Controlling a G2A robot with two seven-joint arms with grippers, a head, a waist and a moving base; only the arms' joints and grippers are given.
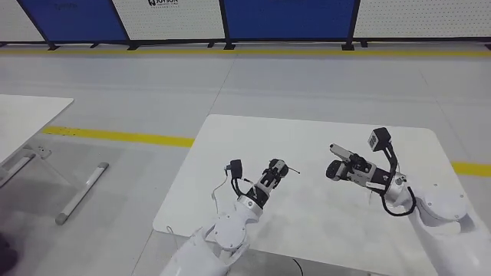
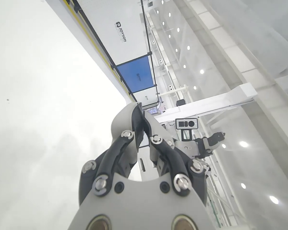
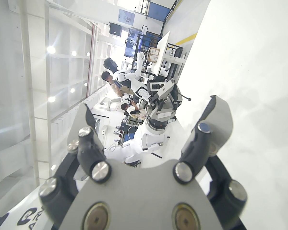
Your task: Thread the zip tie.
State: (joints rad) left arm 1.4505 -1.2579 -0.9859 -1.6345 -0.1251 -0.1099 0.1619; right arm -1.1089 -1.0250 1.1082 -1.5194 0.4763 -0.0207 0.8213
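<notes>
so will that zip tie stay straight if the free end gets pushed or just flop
Probably stiff over this short length: the zip tie sticks straight out of the shut left jaws without drooping. Likely very light, being so thin. A push on its free end may bend or pivot it.

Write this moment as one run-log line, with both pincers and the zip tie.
left pincer: shut on zip tie | right pincer: open, empty | tie end: juts toward right pincer, not touching
</notes>
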